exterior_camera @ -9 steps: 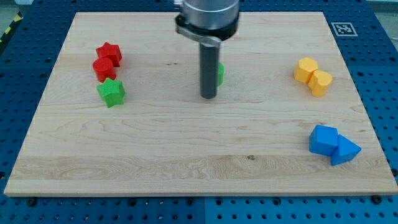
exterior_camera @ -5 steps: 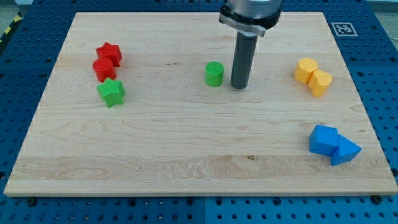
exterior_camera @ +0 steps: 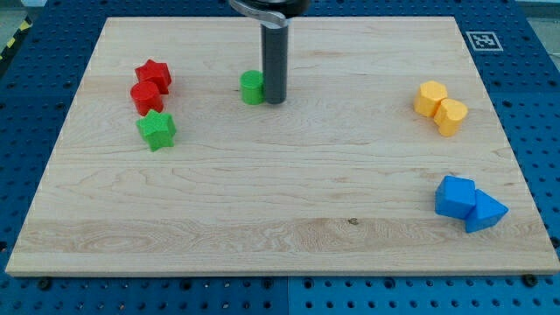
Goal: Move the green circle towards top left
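The green circle (exterior_camera: 251, 87) is a small upright cylinder on the wooden board (exterior_camera: 280, 254), above the middle and left of centre. My tip (exterior_camera: 275, 100) stands right against the circle's right side, touching it. The dark rod rises from there to the view's top edge.
A green star (exterior_camera: 157, 129) lies at the left, with a red circle (exterior_camera: 145, 95) and a red star (exterior_camera: 155, 74) just above it. Two yellow blocks (exterior_camera: 440, 107) sit at the right. Two blue blocks (exterior_camera: 467, 204) sit at the lower right.
My tip swung from the circle's lower left to its right side, then pushed it left and slightly up. The other blocks have not moved.
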`<state>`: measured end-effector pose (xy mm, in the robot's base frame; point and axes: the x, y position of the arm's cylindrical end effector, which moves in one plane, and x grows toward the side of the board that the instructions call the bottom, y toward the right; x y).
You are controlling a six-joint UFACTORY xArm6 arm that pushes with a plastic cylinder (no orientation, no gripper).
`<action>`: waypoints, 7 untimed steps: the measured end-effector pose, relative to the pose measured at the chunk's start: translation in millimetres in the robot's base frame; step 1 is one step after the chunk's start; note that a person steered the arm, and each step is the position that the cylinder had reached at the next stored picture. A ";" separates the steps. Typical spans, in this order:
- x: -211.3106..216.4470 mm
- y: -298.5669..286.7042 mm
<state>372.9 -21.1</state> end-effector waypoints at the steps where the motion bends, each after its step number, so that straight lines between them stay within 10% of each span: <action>1: -17.0 -22.3; 7: -50.6 -54.4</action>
